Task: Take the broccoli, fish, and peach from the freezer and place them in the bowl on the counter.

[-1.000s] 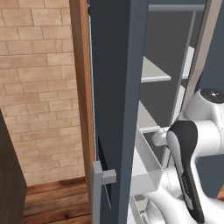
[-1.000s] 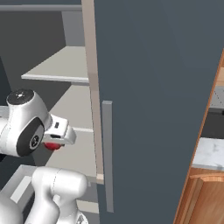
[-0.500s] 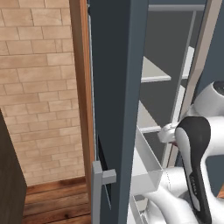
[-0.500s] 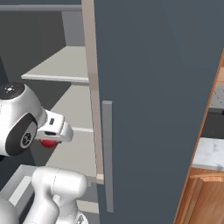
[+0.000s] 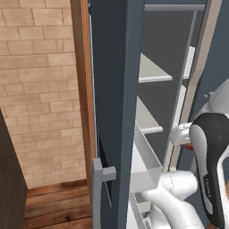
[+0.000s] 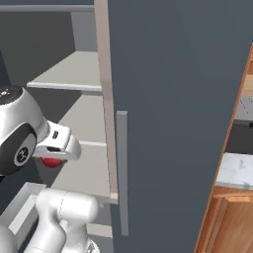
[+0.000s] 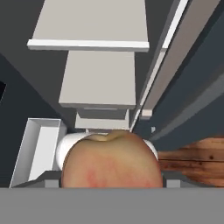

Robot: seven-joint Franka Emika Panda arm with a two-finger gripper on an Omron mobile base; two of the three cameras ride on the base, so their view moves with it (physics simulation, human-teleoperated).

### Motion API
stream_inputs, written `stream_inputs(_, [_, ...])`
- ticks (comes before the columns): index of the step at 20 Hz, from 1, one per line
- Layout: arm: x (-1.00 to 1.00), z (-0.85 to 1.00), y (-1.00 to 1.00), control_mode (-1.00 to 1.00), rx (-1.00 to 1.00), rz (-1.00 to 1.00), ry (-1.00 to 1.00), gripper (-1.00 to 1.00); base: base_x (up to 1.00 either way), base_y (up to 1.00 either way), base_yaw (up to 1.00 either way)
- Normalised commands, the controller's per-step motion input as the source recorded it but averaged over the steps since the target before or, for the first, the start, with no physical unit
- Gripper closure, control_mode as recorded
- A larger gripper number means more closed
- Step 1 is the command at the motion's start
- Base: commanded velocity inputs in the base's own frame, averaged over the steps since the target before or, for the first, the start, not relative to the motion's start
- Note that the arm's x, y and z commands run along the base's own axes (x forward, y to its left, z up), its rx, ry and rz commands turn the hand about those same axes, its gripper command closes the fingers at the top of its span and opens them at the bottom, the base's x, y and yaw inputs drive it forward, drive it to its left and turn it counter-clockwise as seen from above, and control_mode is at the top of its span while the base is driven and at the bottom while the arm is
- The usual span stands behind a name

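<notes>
Claw [image 6: 49,157] with peach [image 7: 111,159] now farther out from freezer [image 6: 173,99] shelves.

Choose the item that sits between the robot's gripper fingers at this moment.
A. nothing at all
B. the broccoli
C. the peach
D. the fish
C: the hand view shows the round red-orange peach sitting between the gripper fingers, with the freezer shelves beyond it.
</notes>
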Motion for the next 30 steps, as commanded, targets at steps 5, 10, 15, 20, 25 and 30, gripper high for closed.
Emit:
stream_inputs(5, [0.00, 0.00, 0.00, 1.00, 0.00, 0.00, 0.00, 1.00, -0.88, -0.79, 0.00])
stream_inputs(10, [0.00, 0.00, 0.00, 1.00, 0.00, 0.00, 0.00, 1.00, -0.27, -1.00, -0.01])
stream_inputs(15, [0.00, 0.00, 0.00, 1.00, 0.00, 0.00, 0.00, 1.00, 0.00, -1.00, 0.00])
stream_inputs(20, [0.00, 0.00, 0.00, 1.00, 0.00, 0.00, 0.00, 1.00, 0.00, -1.00, 0.00])
stream_inputs(25, [0.00, 0.00, 0.00, 1.00, 0.00, 0.00, 0.00, 1.00, 0.06, -1.00, -0.01])
stream_inputs(30, [0.00, 0.00, 0.00, 1.00, 0.00, 0.00, 0.00, 1.00, 0.19, -1.00, -0.05])
